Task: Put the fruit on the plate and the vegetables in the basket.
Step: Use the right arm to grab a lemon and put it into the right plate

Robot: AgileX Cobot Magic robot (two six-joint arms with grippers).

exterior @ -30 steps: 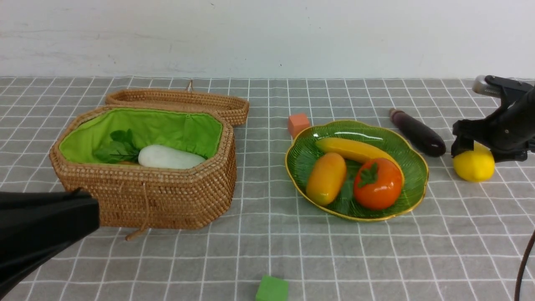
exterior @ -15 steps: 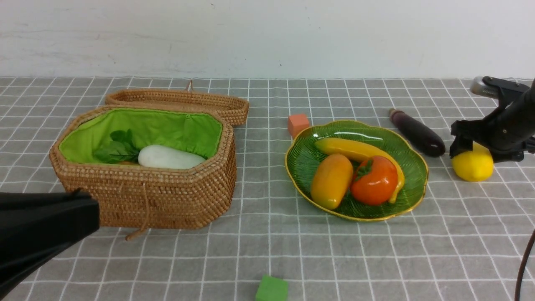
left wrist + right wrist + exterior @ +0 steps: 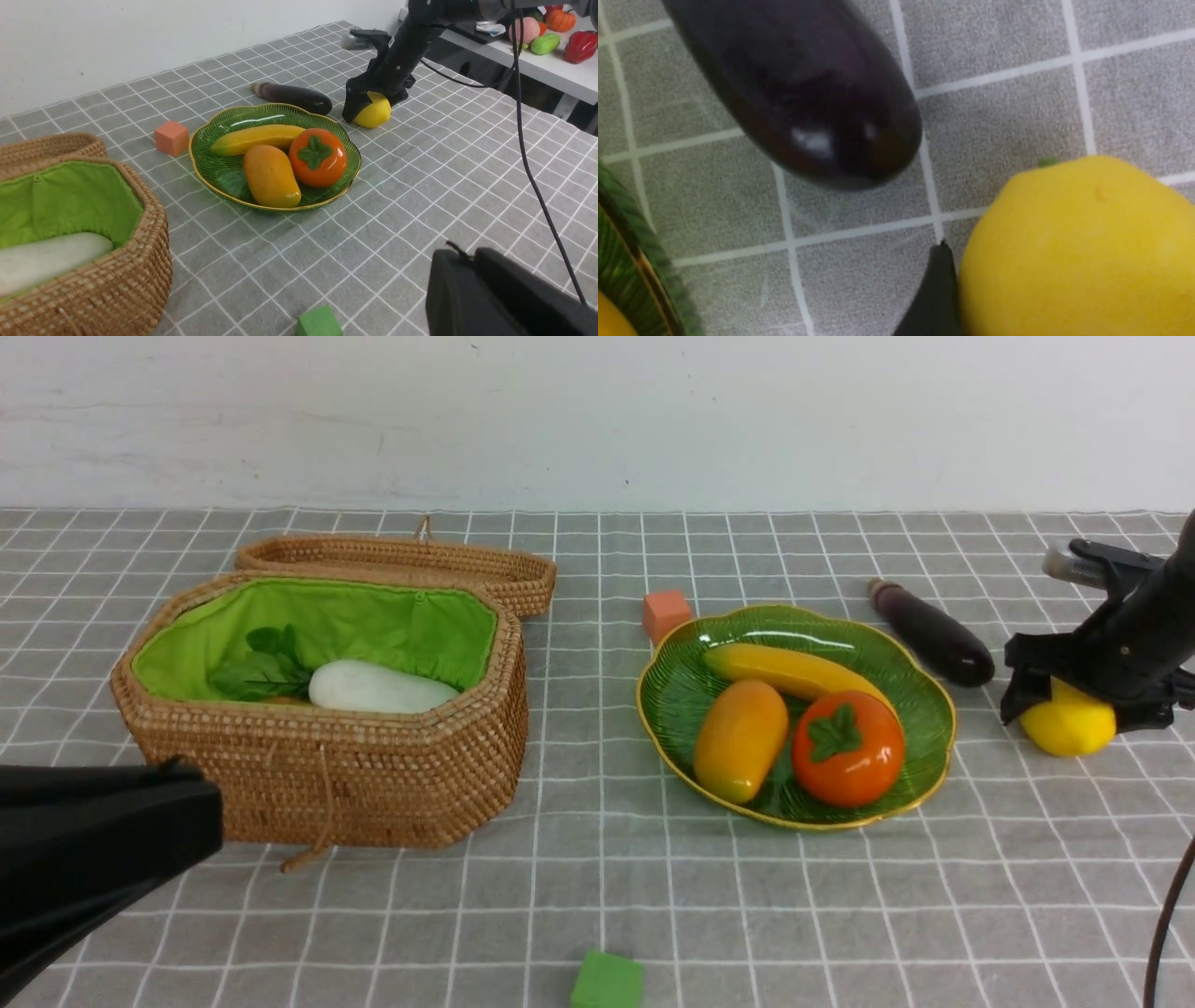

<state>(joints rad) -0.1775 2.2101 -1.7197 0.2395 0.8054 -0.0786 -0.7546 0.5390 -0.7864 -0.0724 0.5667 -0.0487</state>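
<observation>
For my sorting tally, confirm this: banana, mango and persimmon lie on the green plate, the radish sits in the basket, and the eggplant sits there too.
Wrong about the eggplant: it is not in the basket but lies on the tablecloth beside the plate, as the front view shows. The banana, mango and persimmon are on the plate, and the radish is in the basket.

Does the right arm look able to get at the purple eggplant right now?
Probably yes: the eggplant lies uncovered between the plate and the lemon, and the right arm's fingers are at that lemon.
</observation>
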